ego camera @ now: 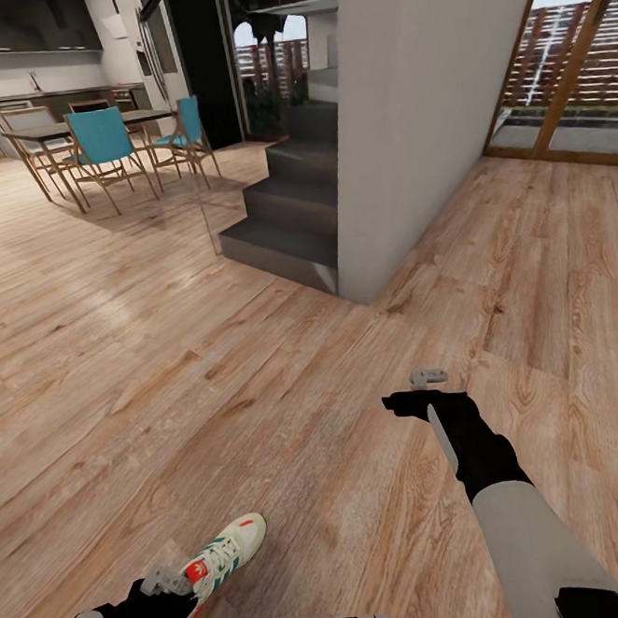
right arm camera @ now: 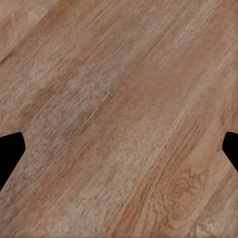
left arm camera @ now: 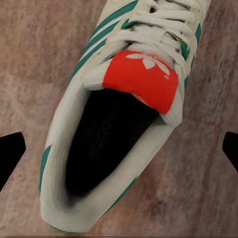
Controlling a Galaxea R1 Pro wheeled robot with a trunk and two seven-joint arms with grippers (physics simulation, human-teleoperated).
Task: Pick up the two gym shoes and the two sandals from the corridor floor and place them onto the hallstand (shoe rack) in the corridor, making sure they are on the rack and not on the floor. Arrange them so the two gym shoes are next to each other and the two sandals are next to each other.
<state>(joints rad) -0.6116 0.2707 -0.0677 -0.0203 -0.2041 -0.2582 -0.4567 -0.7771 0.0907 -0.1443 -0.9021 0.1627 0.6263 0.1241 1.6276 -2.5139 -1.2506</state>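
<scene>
One gym shoe (ego camera: pixel 225 551), white with green stripes and a red-orange tongue, lies on the corridor floor (ego camera: pixel 261 398) at the lower left of the head view. My left gripper (ego camera: pixel 166 580) hovers over its heel end. In the left wrist view the gym shoe (left arm camera: pixel 124 114) lies between the wide-spread fingertips (left arm camera: pixel 11 153), and the left gripper (left arm camera: pixel 119 151) is open and not touching it. My right gripper (ego camera: pixel 409 401) is open over bare planks (right arm camera: pixel 119 114), right of centre; nothing lies within the right gripper (right arm camera: pixel 119 148). The sandals and the hallstand are out of view.
A dark staircase (ego camera: pixel 291 207) and a white wall corner (ego camera: pixel 406 132) stand ahead. A dining table (ego camera: pixel 68 129) with teal chairs (ego camera: pixel 102 144) is at the far left. A glass door with a wooden frame (ego camera: pixel 560 71) is at the far right.
</scene>
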